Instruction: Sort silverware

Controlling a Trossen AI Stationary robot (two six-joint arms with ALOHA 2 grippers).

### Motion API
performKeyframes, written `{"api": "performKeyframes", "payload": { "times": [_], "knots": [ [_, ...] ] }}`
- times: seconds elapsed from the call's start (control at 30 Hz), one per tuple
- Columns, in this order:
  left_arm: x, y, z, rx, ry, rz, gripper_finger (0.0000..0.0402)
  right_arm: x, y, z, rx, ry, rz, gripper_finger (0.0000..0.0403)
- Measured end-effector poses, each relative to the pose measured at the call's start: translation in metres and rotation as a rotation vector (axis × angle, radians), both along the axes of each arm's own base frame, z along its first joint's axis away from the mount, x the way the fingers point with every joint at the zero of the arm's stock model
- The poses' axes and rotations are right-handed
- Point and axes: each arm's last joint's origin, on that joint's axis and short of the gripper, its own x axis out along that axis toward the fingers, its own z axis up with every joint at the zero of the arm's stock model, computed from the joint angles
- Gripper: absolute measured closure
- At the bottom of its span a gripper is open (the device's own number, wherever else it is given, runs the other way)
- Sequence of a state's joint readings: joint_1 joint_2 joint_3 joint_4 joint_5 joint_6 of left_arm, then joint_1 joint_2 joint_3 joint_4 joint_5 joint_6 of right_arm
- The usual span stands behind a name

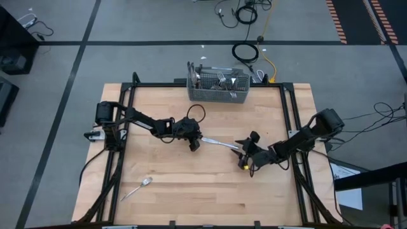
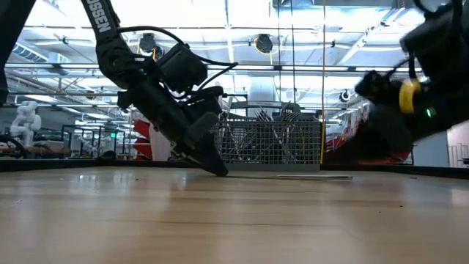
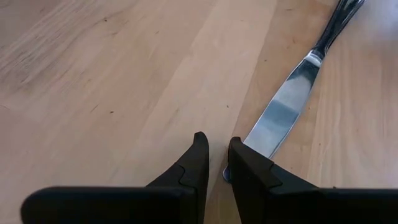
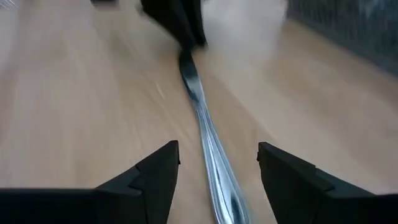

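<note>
A silver table knife [image 1: 219,144] lies flat on the wooden table at its middle, with its blade toward the left arm and its handle [image 4: 211,168] toward the right arm. My left gripper [image 3: 217,158] slants down onto the blade's tip, its fingers nearly together. My right gripper [image 4: 217,162] is open at the handle end, one finger on either side of the handle and clear of it. Another piece of silverware [image 1: 137,189] lies alone near the table's front left. More silverware stands in the wire-mesh basket [image 1: 218,92]. My left gripper has the knife's blade tip [image 3: 226,174] in the narrow gap between its two fingers, and one finger [image 3: 249,168] covers the blade's edge. The fingers slant down from the table's left, along the knife. The knife lies flat on the table [image 2: 293,176].
The grey wire-mesh basket [image 2: 271,143] stands at the table's far edge, behind the two grippers. A black frame [image 1: 289,121] runs round the tabletop. Bare wood stretches across the near half of the table, apart from the lone piece of silverware.
</note>
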State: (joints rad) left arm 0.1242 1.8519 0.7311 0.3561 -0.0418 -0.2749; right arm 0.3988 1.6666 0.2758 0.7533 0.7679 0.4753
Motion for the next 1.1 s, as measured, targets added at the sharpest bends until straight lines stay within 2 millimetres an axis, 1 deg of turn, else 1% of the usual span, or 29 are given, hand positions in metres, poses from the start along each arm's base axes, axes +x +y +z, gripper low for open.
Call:
{"api": "performKeyframes", "payload": {
  "times": [0.07, 0.13, 0.27, 0.4, 0.67, 0.8, 0.9, 1.1],
  "knots": [
    [0.0, 0.0, 0.0, 0.0, 0.002, 0.0, 0.0332, 0.002, -0.001, 0.009, -0.024, -0.025, 0.023, 0.0195],
    [0.0, 0.0, 0.0, -0.001, 0.004, 0.001, 0.0332, 0.001, -0.004, 0.012, -0.042, -0.004, 0.017, 0.0195],
    [0.0, 0.0, 0.0, -0.001, 0.006, 0.001, 0.0332, -0.009, -0.013, -0.003, -0.037, 0.144, -0.058, 0.0195],
    [-0.001, 0.0, 0.0, -0.002, 0.007, 0.001, 0.0332, -0.015, -0.016, -0.008, -0.011, 0.163, -0.106, 0.0195],
    [-0.001, 0.0, -0.001, -0.002, 0.006, 0.008, 0.0332, -0.012, -0.014, -0.005, -0.022, 0.133, -0.031, 0.0195],
    [-0.001, 0.003, 0.001, 0.004, 0.003, 0.044, 0.0332, -0.014, -0.014, -0.008, -0.018, 0.192, 0.002, 0.0195],
    [0.001, 0.012, 0.006, -0.03, -0.009, 0.09, 0.0332, -0.016, -0.014, -0.011, -0.011, 0.248, 0.035, 0.0195],
    [0.006, 0.019, 0.015, -0.066, -0.059, 0.104, 0.0332, -0.017, -0.014, -0.011, -0.081, 0.299, 0.101, 0.0195]
  ]
}}
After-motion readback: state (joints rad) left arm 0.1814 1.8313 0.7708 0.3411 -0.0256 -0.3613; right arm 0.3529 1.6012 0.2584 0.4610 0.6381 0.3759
